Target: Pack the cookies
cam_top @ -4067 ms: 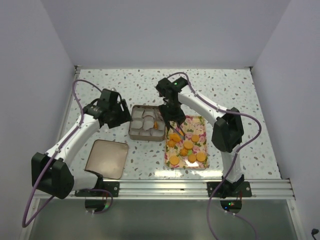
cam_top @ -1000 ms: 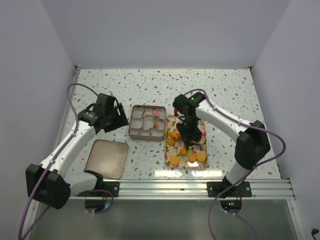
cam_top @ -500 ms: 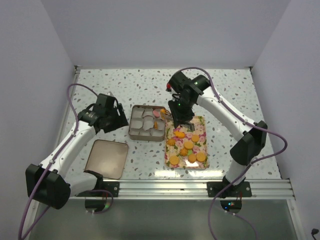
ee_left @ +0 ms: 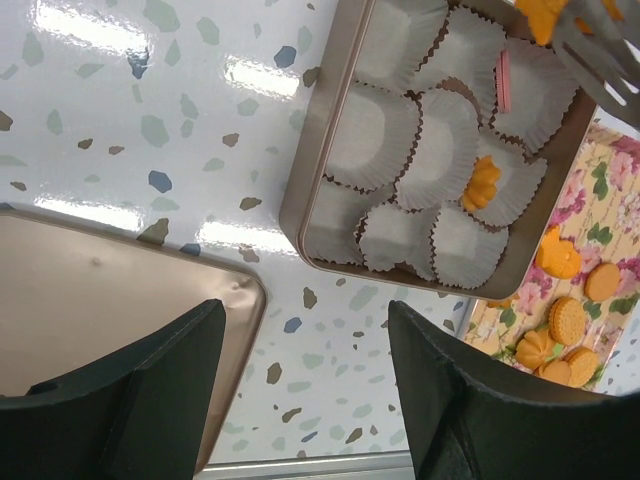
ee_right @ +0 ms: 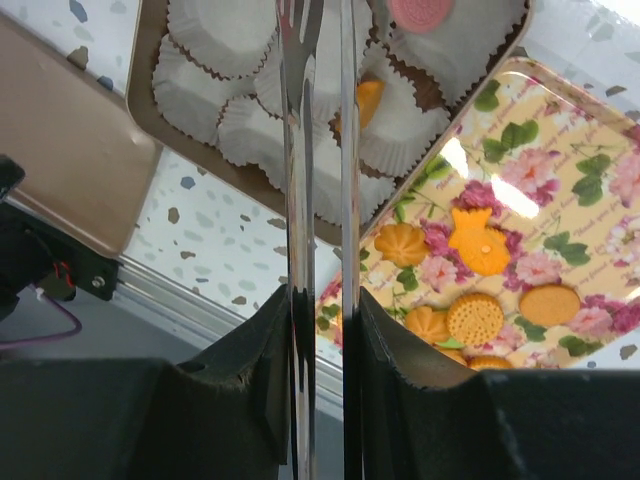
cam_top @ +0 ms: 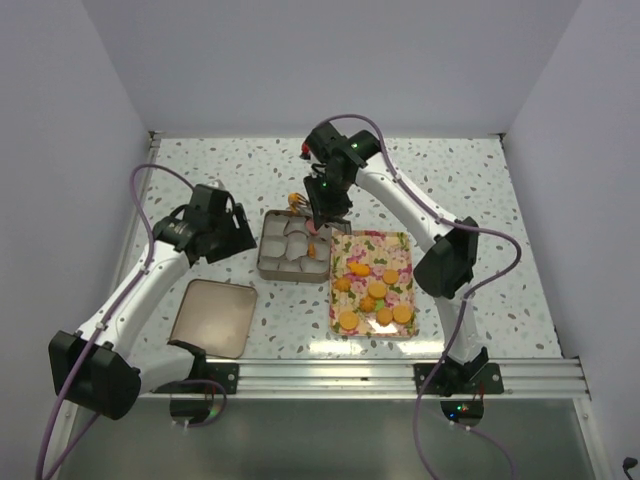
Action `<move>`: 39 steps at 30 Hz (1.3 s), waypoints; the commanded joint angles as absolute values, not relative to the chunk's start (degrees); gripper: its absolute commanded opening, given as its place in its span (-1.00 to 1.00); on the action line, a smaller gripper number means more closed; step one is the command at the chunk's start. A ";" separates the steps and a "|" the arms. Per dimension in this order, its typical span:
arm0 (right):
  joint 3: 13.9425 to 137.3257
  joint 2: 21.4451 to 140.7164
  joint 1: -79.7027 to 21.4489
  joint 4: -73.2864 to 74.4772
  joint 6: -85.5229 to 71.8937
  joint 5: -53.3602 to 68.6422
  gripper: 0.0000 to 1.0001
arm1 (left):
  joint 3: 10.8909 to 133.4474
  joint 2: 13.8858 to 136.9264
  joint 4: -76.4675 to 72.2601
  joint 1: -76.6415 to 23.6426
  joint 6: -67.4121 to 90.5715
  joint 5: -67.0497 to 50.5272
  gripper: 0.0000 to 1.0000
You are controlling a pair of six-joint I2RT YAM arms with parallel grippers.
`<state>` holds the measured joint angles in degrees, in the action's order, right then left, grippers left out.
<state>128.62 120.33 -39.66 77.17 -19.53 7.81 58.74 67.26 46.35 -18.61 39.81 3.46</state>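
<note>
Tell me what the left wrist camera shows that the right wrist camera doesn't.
Only the left wrist view shows the left gripper, its fingers open, and an orange cookie pinched at the metal tips of the right gripper. Only the right wrist view shows a purple cable. Both show the tin of white paper cups, a pink cookie and a scalloped orange cookie in cups, the tin lid, and the flowered tray with loose cookies.
</note>
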 commanded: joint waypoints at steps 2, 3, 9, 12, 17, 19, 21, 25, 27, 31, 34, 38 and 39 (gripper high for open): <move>133.59 123.04 -40.17 90.44 -19.86 10.20 -0.51 | 61.17 65.66 48.34 -18.19 38.85 4.75 0.44; 133.42 123.31 -40.17 90.44 -19.78 10.20 -0.51 | 61.26 65.57 48.60 -18.19 38.76 4.92 0.44; 128.07 122.44 -40.25 88.33 -19.34 10.20 -0.51 | 61.17 65.30 49.22 -18.11 37.97 5.71 0.44; 125.00 121.55 -40.17 86.32 -19.25 10.37 -0.50 | 60.74 65.30 49.13 -18.11 37.88 5.63 0.45; 123.49 122.08 -40.17 85.17 -19.60 11.07 -0.45 | 60.56 65.92 48.78 -18.11 37.71 5.10 0.44; 124.62 122.78 -40.17 85.17 -19.78 10.90 -0.45 | 60.73 66.18 48.69 -18.11 37.71 5.01 0.44; 126.12 123.74 -40.25 85.25 -20.13 10.72 -0.44 | 60.82 66.36 48.60 -18.11 37.62 4.92 0.44; 128.84 125.51 -40.25 86.13 -20.30 10.28 -0.36 | 61.00 66.27 48.87 -18.11 37.71 4.83 0.44; 129.64 125.68 -40.17 86.48 -20.30 10.11 -0.28 | 61.08 66.18 49.04 -18.10 37.71 4.92 0.44; 129.73 125.33 -40.17 86.92 -20.39 8.79 -0.23 | 60.73 65.66 49.22 -18.11 37.97 5.19 0.44; 129.64 125.42 -40.17 87.19 -20.21 7.56 -0.21 | 60.29 65.48 48.96 -18.10 38.23 4.92 0.44; 129.11 125.33 -40.17 87.28 -19.95 6.68 -0.18 | 60.47 65.39 48.96 -18.11 38.41 4.75 0.44; 129.02 125.16 -40.25 87.45 -19.95 6.68 -0.17 | 60.56 65.22 49.04 -18.11 38.50 4.75 0.44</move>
<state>127.09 125.43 -40.07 77.12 -19.97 7.70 58.76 66.74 48.95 -18.48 39.20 4.69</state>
